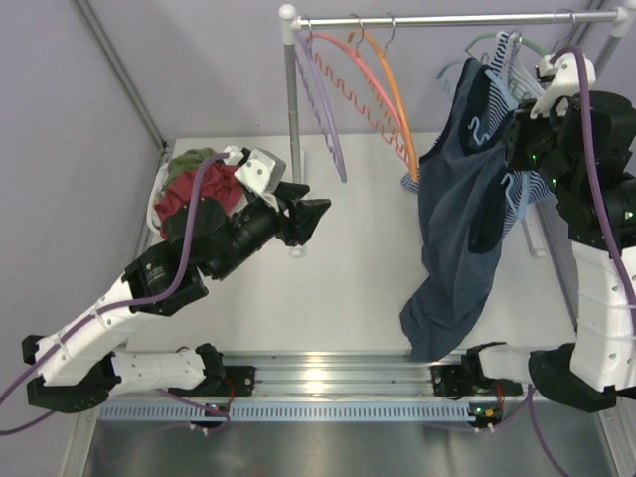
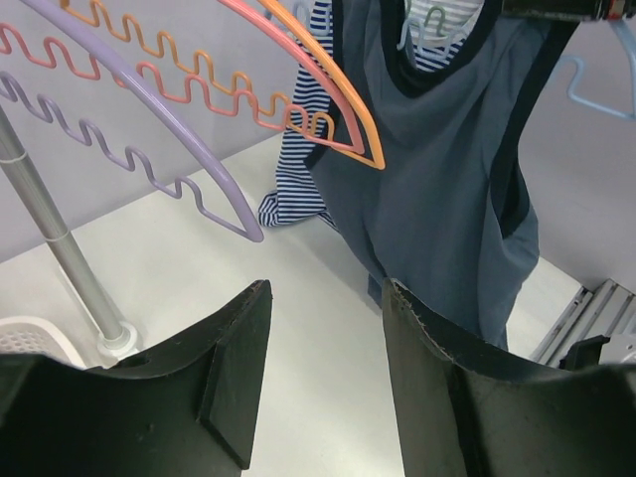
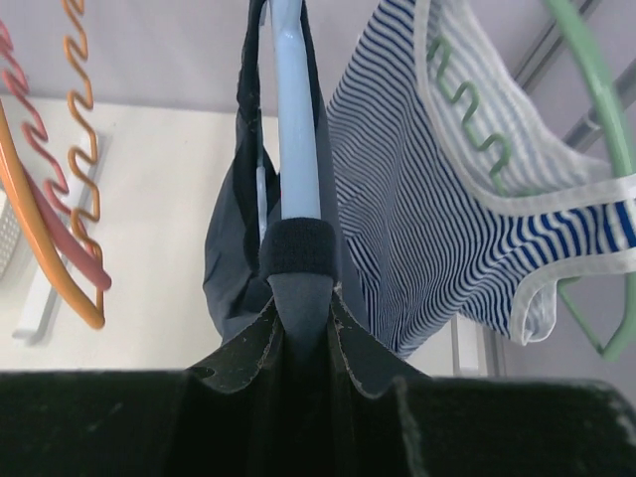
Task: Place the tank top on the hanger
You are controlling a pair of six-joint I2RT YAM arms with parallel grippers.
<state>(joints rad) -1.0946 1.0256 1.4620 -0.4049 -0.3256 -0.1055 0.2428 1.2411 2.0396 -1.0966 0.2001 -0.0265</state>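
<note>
The right gripper [image 3: 298, 320] pinches the light-blue hanger [image 3: 296, 119] narrowly, just below the rail [image 1: 447, 18], with the navy tank top [image 1: 457, 219] hanging from it; the left gripper [image 2: 326, 293] is half open and empty, well below the rail

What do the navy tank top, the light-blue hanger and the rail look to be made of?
The tank top looks like soft, matte fabric: it drapes limply and folds at the bottom. The hanger is smooth with an even colour and slight sheen, probably plastic or coated wire. The rail is likely metal: a grey tube with bright highlights.
</note>
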